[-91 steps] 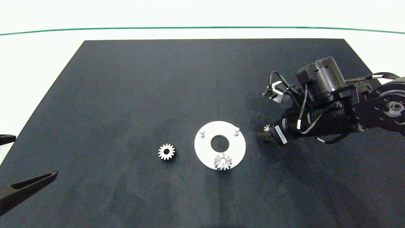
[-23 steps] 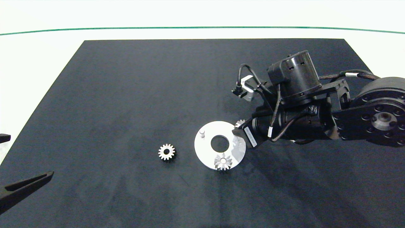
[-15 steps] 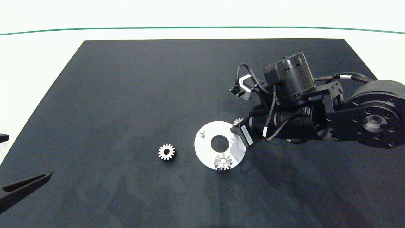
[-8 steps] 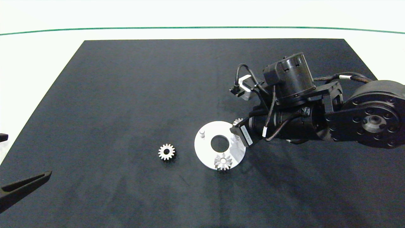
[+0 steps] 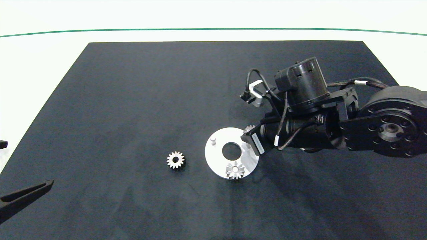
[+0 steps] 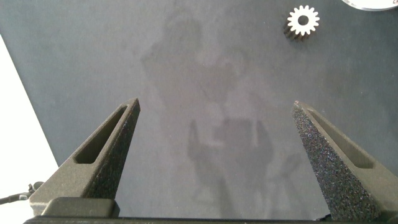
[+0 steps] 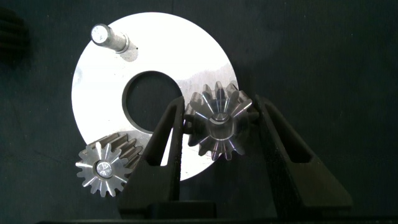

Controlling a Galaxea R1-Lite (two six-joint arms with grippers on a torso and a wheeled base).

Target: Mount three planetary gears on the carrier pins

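Carrier disc (image 5: 217, 159) was flat, white and round with a large centre hole, lying on the matte dark mat (image 5: 133, 100) just right of the frame's centre in the head view; its face showed a smooth sheen in the right wrist view. One short white pin (image 7: 111, 38) stood bare at the disc's upper left; a silver-grey toothed gear (image 7: 103, 169) sat on the pin at the disc's lower edge, its bore filled.

Right gripper (image 7: 217, 124) was over the disc's right side, fingers closed onto a second gear (image 7: 217, 121), one finger on each flank of the teeth; a pin end showed in its bore; whether it was fully seated, cannot tell.

Third gear (image 5: 175, 160) lay flat on the mat left of the disc, well apart from it, open mat all round; it also showed in the left wrist view (image 6: 303, 21).

Left gripper (image 6: 217, 155) was at the lower left edge of the head view, fingers spread wide, holding nothing; bare mat between them.

Mat's edges met a white surface; a green line (image 5: 100, 31) ran across the upper frame.
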